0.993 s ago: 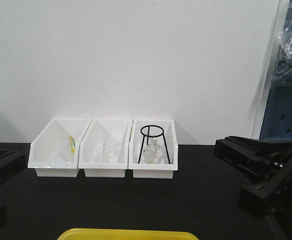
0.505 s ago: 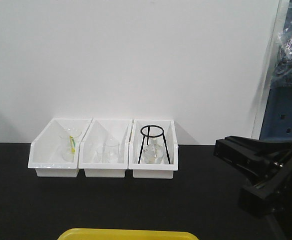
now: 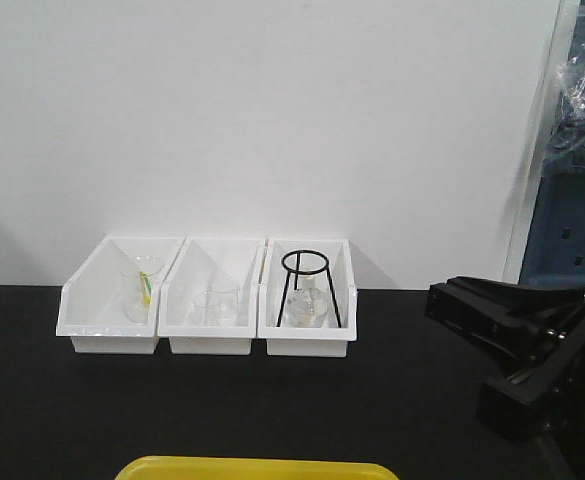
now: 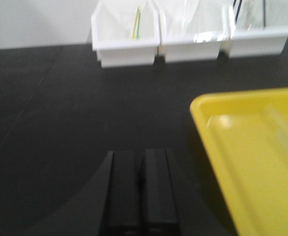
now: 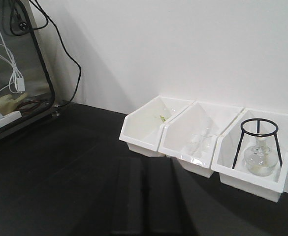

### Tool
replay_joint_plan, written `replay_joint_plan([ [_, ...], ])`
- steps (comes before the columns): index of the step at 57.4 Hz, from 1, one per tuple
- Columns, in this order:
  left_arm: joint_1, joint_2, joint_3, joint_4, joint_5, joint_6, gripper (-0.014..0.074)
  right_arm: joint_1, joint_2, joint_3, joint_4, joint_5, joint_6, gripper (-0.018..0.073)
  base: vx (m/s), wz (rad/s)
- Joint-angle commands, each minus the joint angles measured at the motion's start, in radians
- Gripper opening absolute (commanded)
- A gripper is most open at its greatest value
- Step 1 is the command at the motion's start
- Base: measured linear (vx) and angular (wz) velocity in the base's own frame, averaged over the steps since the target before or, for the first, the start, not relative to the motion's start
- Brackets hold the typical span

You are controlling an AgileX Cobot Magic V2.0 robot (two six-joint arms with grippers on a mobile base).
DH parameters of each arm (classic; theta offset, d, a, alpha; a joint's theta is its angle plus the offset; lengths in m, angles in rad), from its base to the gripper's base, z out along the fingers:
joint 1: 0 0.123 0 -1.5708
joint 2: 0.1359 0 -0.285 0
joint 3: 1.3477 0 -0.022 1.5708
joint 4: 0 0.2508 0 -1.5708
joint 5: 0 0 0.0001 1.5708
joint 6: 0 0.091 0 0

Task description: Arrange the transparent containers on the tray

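Observation:
The yellow tray (image 3: 257,468) shows only its far rim at the bottom of the front view. In the left wrist view the tray (image 4: 252,162) lies to the right of my left gripper (image 4: 141,155), which is shut and empty over the black table. No transparent containers can be made out; a faint pale streak (image 4: 280,125) on the tray floor is too blurred to identify. My right gripper (image 5: 144,162) is also shut with nothing in it, and it points at the white bins. The right arm (image 3: 532,340) stands at the right of the front view.
Three white open-front bins (image 3: 210,340) stand in a row against the back wall. They hold a flask with a yellow-green stick (image 3: 143,290), small beakers (image 3: 218,303) and a round flask under a black ring stand (image 3: 306,290). A framed cabinet with cables (image 5: 16,73) is at the far left.
The left arm's black part at the left edge of the front view has moved out of that view. The right arm has hardly moved.

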Motion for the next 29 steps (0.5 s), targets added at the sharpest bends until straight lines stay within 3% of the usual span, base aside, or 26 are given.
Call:
replay_joint_plan([
  [1, 0.002, -0.013, 0.031, -0.023, -0.108, 0.026, -0.0008, -0.005, -0.012, -0.029, 0.014, -0.027, -0.011, 0.0051, 0.00, 0.00],
  [29, 0.001, -0.013, 0.031, -0.027, -0.112, 0.028, -0.0008, -0.005, -0.012, -0.029, 0.014, -0.027, -0.011, 0.0051, 0.00, 0.00],
])
